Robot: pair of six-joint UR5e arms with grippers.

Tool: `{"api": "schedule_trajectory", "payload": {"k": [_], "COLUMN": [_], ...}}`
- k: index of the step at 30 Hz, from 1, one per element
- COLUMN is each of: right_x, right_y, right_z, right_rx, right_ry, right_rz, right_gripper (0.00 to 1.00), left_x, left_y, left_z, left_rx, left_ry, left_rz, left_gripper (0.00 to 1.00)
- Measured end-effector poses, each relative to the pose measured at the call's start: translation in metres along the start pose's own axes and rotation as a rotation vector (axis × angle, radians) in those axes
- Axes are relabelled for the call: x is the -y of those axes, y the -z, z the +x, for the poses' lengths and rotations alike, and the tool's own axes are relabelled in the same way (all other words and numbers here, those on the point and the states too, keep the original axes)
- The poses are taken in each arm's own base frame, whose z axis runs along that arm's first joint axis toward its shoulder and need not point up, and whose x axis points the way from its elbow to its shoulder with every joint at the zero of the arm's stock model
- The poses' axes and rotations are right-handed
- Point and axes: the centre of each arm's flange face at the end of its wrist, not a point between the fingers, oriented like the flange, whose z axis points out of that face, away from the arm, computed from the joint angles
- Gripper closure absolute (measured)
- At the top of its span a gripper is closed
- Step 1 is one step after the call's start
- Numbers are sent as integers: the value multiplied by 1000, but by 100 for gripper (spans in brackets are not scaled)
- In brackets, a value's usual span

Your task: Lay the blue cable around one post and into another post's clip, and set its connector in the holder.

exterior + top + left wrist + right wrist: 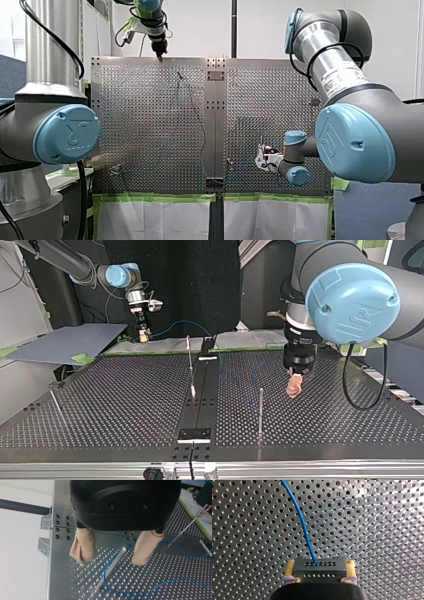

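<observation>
Nearest, by the front view's near edge of the worktop (150,125): grips the connector (319,573) in my right tool (321,565), with yellow pads (291,567) closed on its two ends. Feeds the cable (299,517) out of the connector's top face and away over the holes.

Further out, mid-worktop: trails the cable loosely across the plate, past the foot of the clip post (190,523). Cannot make out any cable up in the clip itself; seems to lie low on the plate there.

Farthest, by the far edge: hovers beside the plain post (110,568) with my left tool (109,561), its beige pads (83,545) set wide apart, the post not between them, holding nothing. Bends the cable round this post's foot in a loop, touching it or just beside it.

Judging from that: appears done with the wrap round the first post; now at the clip step; yet to seat the connector. Cannot pick out the holder for certain.

Next: needs to move the left tool away from the plain post without dragging the loop off. Then needs to pinch the cable near the clip post, raise it and press it into the clip. Meanwhile, should give slack from the right tool rather than pull, or risks tugging the loop off the post.
</observation>
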Motion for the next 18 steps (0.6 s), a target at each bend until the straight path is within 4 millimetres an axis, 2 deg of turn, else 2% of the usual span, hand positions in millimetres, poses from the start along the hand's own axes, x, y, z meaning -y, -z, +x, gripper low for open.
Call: {"api": "schedule_trajectory", "payload": {"k": [13,18], "right_x": [0,0], "right_y": [0,0], "right_z": [0,0], "right_rx": [1,2], "right_ry": [1,1], "right_rz": [0,0], "right_gripper": [100,100], "left_x": [2,6], "left_y": [1,10], "left_z": [1,6], "left_rx": [0,20], "left_ry": [25,35], "left_rz": [5,17], "left_gripper": [0,0]}}
